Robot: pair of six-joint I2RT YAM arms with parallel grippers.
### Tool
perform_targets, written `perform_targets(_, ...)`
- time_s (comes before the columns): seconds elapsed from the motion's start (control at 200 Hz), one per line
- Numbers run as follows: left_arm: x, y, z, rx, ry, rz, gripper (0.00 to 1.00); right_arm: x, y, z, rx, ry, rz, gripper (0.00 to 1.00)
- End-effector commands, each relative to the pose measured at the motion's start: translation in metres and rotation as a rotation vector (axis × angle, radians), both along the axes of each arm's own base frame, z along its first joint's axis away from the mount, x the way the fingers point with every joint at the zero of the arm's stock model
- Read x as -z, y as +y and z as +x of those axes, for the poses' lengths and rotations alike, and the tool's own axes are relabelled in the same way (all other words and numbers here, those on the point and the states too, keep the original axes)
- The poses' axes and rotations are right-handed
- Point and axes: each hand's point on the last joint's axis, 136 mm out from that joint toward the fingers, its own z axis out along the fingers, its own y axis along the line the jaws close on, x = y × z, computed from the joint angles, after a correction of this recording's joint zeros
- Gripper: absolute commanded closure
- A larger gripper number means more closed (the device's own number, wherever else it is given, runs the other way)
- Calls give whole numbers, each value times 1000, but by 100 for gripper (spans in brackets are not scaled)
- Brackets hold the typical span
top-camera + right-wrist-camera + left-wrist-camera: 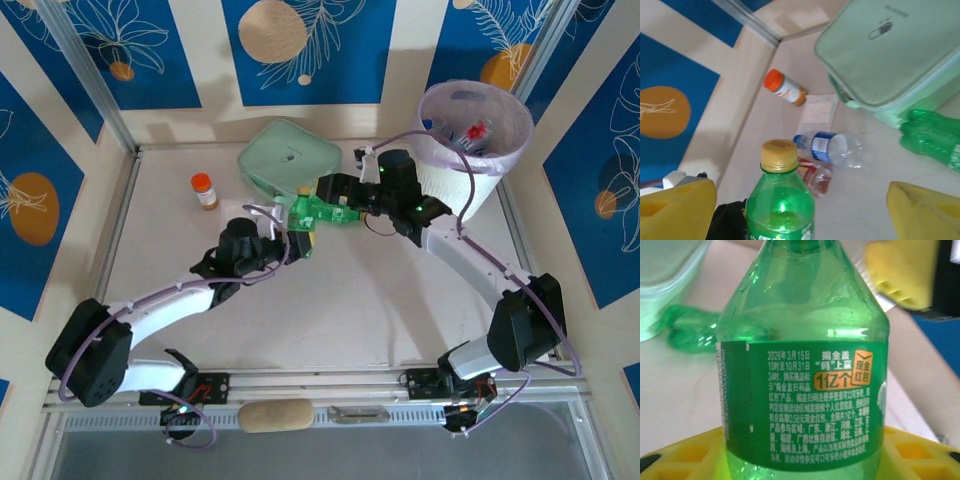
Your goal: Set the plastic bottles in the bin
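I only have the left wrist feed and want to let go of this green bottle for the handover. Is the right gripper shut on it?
Observer: No. In the right wrist view the right gripper is open. Its jaws stand wide apart on either side of the neck of the green bottle and are clear of it.
Operator: Then I'll hold on to it. Is there another bottle for me to fetch afterwards?
Observer: Yes. A clear bottle with a blue label and a blue cap lies on its side on the table, near the orange-capped pill bottle.
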Motion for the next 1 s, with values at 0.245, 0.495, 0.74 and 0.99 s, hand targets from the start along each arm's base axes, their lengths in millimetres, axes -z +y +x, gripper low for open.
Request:
perform_targets(0.245, -36, -11, -5, 79, -109, -99, 51, 18, 36, -31, -171, 91, 51, 19)
perform_targets(0.495, -40, -14, -6, 102, -126, -96, 51, 32, 44, -45, -216, 129, 11, 26)
perform_targets(0.74, -36, -18, -11, 135, -109, -112, 50, 39, 48, -41, -215, 138, 3, 33)
perform_targets(0.99, -33, -16, -14, 133, -104, -124, 48, 52, 56, -42, -226, 175, -1, 28)
